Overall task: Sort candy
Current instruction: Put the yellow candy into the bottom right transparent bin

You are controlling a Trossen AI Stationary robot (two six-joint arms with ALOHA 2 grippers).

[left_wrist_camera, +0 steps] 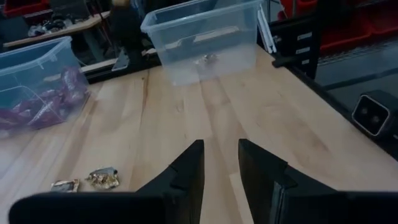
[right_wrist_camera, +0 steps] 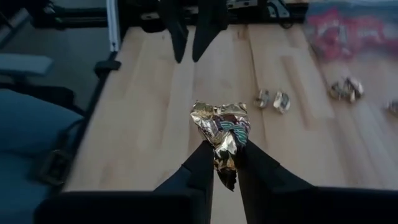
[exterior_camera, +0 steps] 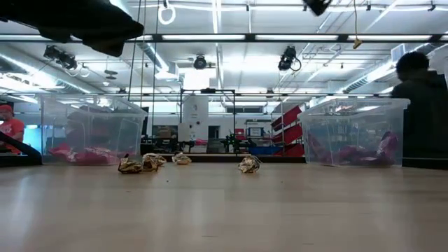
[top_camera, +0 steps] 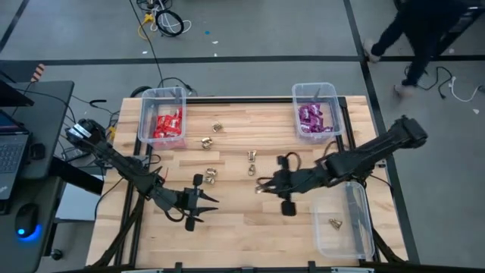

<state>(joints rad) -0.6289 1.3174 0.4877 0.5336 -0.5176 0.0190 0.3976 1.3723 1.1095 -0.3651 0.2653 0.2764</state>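
Note:
Several gold foil-wrapped candy pieces (top_camera: 211, 176) lie loose on the middle of the wooden table (top_camera: 242, 235). Red packets (top_camera: 168, 125) fill the far-left bin (top_camera: 144, 114), and purple packets (top_camera: 311, 117) fill the far-right bin (top_camera: 337, 106). One gold piece (top_camera: 334, 223) lies in the clear bin (top_camera: 364, 227) at the near right. My right gripper (top_camera: 261, 186) hangs above the table's middle, shut on a gold candy (right_wrist_camera: 221, 127). My left gripper (left_wrist_camera: 221, 168) stands open at the near left with nothing between its fingers. My right gripper pinches the gold candy by its crumpled lower end (right_wrist_camera: 225, 158) between the two fingers. The fingers slant down from the table's right side. The rest of the wrapper stands out past the fingertips, and the piece is lifted clear of the table.
A laptop (top_camera: 11, 144) and a mouse sit on a side desk to the left. Cables lie on the floor beyond the far edge. A person (top_camera: 424, 34) walks past the far right corner. Bare wood shows along the near edge between the arms.

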